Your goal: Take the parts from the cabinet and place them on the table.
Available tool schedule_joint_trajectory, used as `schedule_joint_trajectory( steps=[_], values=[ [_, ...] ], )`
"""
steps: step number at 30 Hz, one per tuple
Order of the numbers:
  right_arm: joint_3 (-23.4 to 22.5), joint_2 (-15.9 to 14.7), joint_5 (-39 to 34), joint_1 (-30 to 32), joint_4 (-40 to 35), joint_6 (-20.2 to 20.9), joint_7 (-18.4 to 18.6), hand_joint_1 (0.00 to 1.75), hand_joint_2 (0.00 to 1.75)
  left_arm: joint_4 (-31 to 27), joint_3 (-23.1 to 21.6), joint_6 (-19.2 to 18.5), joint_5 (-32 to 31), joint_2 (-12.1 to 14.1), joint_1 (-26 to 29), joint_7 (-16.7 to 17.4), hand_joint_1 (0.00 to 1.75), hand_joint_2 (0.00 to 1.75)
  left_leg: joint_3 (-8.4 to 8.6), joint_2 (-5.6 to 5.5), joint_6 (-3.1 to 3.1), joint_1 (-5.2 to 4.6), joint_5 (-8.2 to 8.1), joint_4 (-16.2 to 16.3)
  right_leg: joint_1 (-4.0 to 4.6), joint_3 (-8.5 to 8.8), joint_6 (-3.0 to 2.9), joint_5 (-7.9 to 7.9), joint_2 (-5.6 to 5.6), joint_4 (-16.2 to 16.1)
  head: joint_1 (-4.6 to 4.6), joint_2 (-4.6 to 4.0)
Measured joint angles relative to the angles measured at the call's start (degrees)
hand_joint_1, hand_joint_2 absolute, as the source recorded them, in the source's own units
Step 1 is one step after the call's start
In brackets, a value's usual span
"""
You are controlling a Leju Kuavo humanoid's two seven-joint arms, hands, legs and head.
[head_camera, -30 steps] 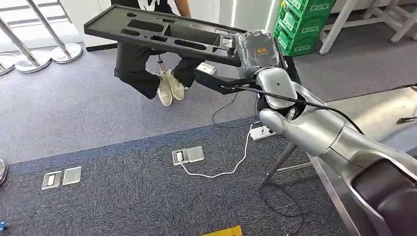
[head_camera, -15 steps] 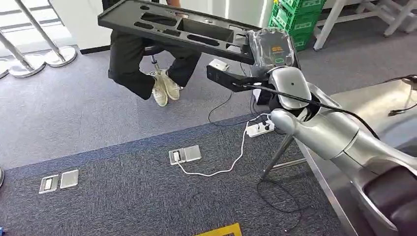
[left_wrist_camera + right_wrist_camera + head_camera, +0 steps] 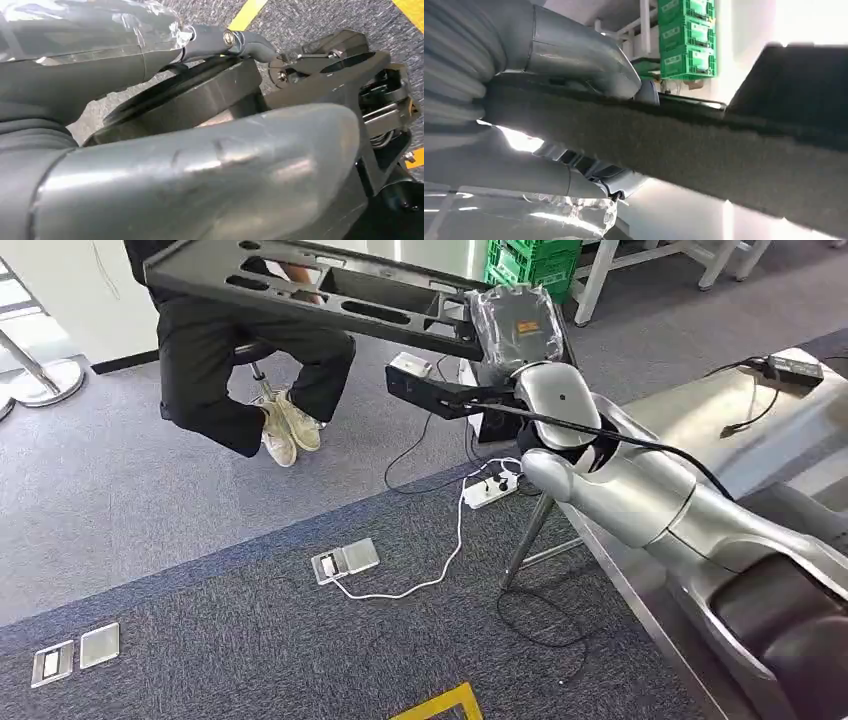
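Nearest to us in the head view, our right arm (image 3: 640,500) reached up and forward from the lower right, and our right hand (image 3: 520,325), wrapped in a clear plastic cover, gripped one end of the long black foam tray (image 3: 300,285). In the right wrist view the fingers (image 3: 574,52) were clamped over the tray's thick fuzzy edge (image 3: 704,145), thumb on one face and fingers on the other. The tray was held in the air, high above the carpet, stretching away to the left, its cut-out pockets facing up.

In the left wrist view, our left hand (image 3: 210,165) lay close to the lens as a broad grey shape, against dark parts, with carpet and a yellow floor line beyond; we could not tell how its fingers were set.

Against a second ago, the whole head view had swung: the steel worktop (image 3: 720,410) at the right showed more of its surface, with a cable and a power adapter (image 3: 790,365) on it, and the floor sockets (image 3: 345,562) and white power strip (image 3: 488,492) sat elsewhere in the picture. The tray kept the same place against our hand.

Farther off, a seated person (image 3: 215,370) in dark trousers and pale shoes sat behind the tray, and green crates (image 3: 535,260) were stacked beyond.
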Motion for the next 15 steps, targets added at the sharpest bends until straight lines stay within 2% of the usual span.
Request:
schedule_joint_trajectory(
  steps=[1,2,3,5,6,7,8,9,10,11,12,15],
  values=[
    [0.00,-0.11,0.00,0.01,0.15,0.00,-0.09,1.75,1.75,0.00,0.00,0.00,0.00,-0.04,0.01,0.00,0.00,0.00,0.32,0.66,0.25,0.19,0.39,-0.66,-0.04,-0.16,0.12,-0.69,-1.04,0.70,0.08,-0.02],
    [0.00,-0.09,0.00,-0.24,0.31,0.02,-0.13,1.75,1.75,0.00,0.00,0.00,0.00,-0.06,0.07,-0.07,0.00,0.00,0.39,0.83,0.69,0.24,0.62,-0.98,0.11,-1.22,0.32,-2.23,-2.61,2.71,1.04,0.00],
    [0.02,0.07,0.00,-0.40,0.37,0.02,-0.17,1.75,1.75,0.00,0.00,0.00,0.00,-0.06,0.10,-0.11,0.00,0.00,0.30,1.27,0.79,0.17,0.68,-1.00,0.07,-3.00,0.49,-4.33,-3.50,6.51,1.42,-0.02],
    [0.19,0.11,-0.07,-0.24,0.61,0.00,-0.24,1.75,1.75,0.00,0.00,0.00,0.00,-0.06,0.24,-0.26,0.00,0.00,0.27,2.01,0.85,0.06,0.63,-0.91,-0.15,-7.05,0.85,-7.85,-4.04,15.60,2.05,-0.02],
    [0.37,0.11,-0.11,-0.20,0.81,0.00,-0.24,1.75,1.75,0.02,0.00,0.00,0.00,-0.06,0.27,-0.31,0.00,0.00,0.26,2.36,0.85,0.05,0.61,-0.83,-0.19,-7.92,0.95,-7.86,-4.11,17.39,2.30,0.00],
    [0.59,0.11,-0.15,-0.19,0.96,0.00,-0.24,1.75,1.75,0.02,0.00,0.00,0.00,-0.06,0.28,-0.33,0.00,0.00,0.28,2.63,0.81,0.05,0.52,-0.75,-0.23,-7.31,0.98,-6.69,-4.18,16.24,2.56,-0.02],
    [0.77,0.09,-0.17,-0.20,1.05,0.00,-0.24,1.75,1.75,0.02,0.00,-0.02,0.00,-0.06,0.28,-0.33,0.00,0.00,0.29,2.91,0.71,0.05,0.43,-0.62,-0.24,-5.66,0.97,-4.79,-4.32,13.10,2.80,-0.02],
    [0.79,0.09,-0.17,-0.23,1.11,0.00,-0.24,1.75,1.75,0.02,0.00,-0.02,0.00,-0.06,0.29,-0.33,0.00,0.00,0.31,3.22,0.55,0.06,0.20,-0.37,-0.24,-2.73,0.79,-2.16,-4.75,7.41,3.13,0.00],
    [0.81,0.11,-0.20,-0.34,1.18,0.00,-0.24,1.75,1.75,0.02,0.00,-0.02,0.00,-0.06,0.30,-0.33,0.00,0.00,0.32,3.43,0.28,0.04,-0.13,-0.09,-0.16,0.05,0.57,-0.21,-5.83,2.02,3.50,-0.02],
    [0.85,0.17,-0.19,-0.46,1.25,-0.02,-0.24,1.75,1.75,0.04,0.00,-0.04,0.00,-0.04,0.29,-0.33,0.00,0.00,0.06,3.61,-0.07,-0.42,-0.35,0.15,0.52,0.64,0.16,-1.41,-7.41,0.68,3.67,-0.02],
    [0.90,0.24,-0.28,-0.49,1.27,-0.04,-0.24,1.75,1.75,0.04,0.00,-0.09,0.00,-0.04,0.30,-0.33,0.00,0.00,-0.06,3.71,-0.21,-0.58,-0.41,0.50,0.42,0.53,-0.26,-1.01,-6.50,0.30,3.65,0.00],
    [0.90,0.15,-0.37,-0.41,1.49,-0.04,-0.20,1.75,1.75,0.07,0.00,-0.09,0.00,0.00,0.31,-0.33,0.00,0.00,0.13,4.35,-0.84,-0.67,-0.49,0.33,0.33,0.28,-0.91,-1.01,-5.58,0.33,3.10,-0.02]
  ],
)
